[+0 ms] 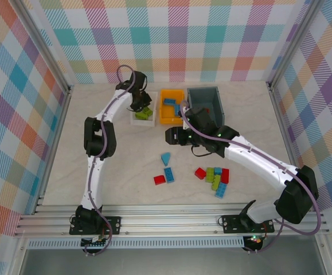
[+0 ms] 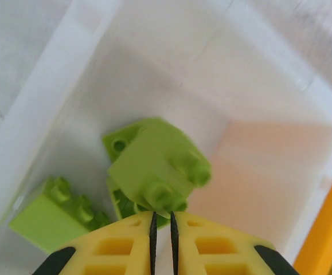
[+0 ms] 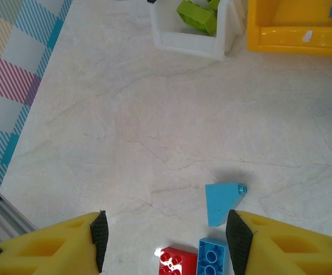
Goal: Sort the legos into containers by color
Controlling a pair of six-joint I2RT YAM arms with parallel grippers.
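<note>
- From above: looked down on a pale marbled table (image 1: 125, 166) inside plaid walls; found white tray (image 1: 143, 123), orange bin (image 1: 171, 121) and grey bin (image 1: 203, 90) in a far row, loose legos (image 1: 216, 182) nearer.
- Left wrist: saw left gripper (image 2: 161, 226) pinched together just above lime bricks (image 2: 154, 163) in the tray.
- Right wrist: saw right gripper (image 3: 164, 232) spread wide over the table, blue wedge (image 3: 220, 200) framed between its fingers.

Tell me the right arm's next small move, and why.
Probably lower the open right gripper toward the blue wedge brick, which lies loose just ahead of its fingers. Another blue brick already lies in the orange bin, so that is likely where it goes.
</note>
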